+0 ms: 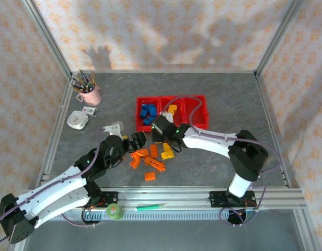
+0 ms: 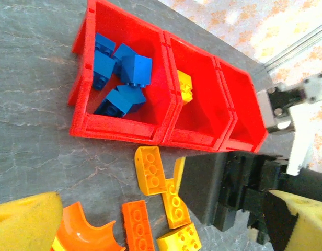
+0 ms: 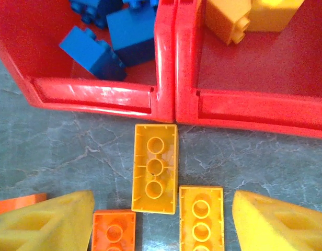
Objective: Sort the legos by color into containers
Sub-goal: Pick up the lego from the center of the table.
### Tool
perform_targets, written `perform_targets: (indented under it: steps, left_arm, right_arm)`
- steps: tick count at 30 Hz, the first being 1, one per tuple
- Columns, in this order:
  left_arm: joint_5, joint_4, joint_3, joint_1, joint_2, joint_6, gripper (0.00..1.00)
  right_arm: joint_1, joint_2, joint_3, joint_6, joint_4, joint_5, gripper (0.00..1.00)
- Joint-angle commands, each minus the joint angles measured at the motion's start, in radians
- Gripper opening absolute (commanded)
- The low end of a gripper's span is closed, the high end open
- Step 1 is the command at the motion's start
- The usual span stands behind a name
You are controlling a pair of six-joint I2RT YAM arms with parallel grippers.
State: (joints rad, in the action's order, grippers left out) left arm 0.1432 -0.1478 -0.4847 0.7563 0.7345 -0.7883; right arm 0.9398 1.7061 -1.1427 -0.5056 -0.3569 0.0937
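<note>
Legos (image 1: 154, 163) lie loose on the grey table (image 1: 229, 104) between the two arms: orange and yellow bricks scattered at 6 o'clock of the containers (image 1: 201, 115). Nearest, on the front rail, a green tape roll (image 1: 115, 211) lies with a green pen (image 1: 150, 207) at its 3 o'clock. Past the pile, the three red bins stand joined in a row. The left bin holds blue bricks (image 2: 122, 78) and the middle bin holds yellow bricks (image 3: 229, 21). At 10 o'clock of the pile sits a white device (image 1: 77, 120); farther back stands a pink cup (image 1: 90, 96) of pens.

The left gripper (image 2: 161, 219) is at the pile's 10 o'clock side, jaws spread wide, nothing held. A curved orange brick (image 2: 82, 230) lies just beside one fingertip. In the left wrist view the black body of the right gripper (image 3: 163, 219) stands just beside the bins' near wall and hides part of the pile.

The right gripper is at the pile's 12 o'clock edge, jaws spread wide, nothing held. Between its fingers lie an upturned yellow brick (image 3: 154, 168), a second yellow brick (image 3: 201, 217) and an orange brick (image 3: 114, 230), set close together.

Contact between fingertips and bricks cannot be told. Frame edges cut off the lowest bricks in both wrist views. In the top view a cable crosses the bins.
</note>
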Motion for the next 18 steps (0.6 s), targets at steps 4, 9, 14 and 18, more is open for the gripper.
perform_targets:
  steps: [4, 9, 14, 18]
  left_arm:
    - [0.046, -0.058, 0.008, -0.009, -0.027, -0.023, 0.99]
    - [0.055, -0.067, 0.005, -0.012, -0.032, -0.022, 0.99]
    - [0.054, -0.060, 0.009, -0.011, -0.030, -0.023, 0.99]
    - [0.055, -0.061, 0.009, -0.013, -0.031, -0.022, 0.99]
  right_arm:
    - [0.011, 0.106, -0.072, -0.021, 0.012, 0.055, 0.71]
    - [0.010, 0.168, -0.110, -0.010, 0.022, 0.058, 0.69]
    - [0.011, 0.217, -0.145, -0.002, 0.022, 0.052, 0.62]
    - [0.010, 0.247, -0.164, -0.002, 0.011, 0.065, 0.59]
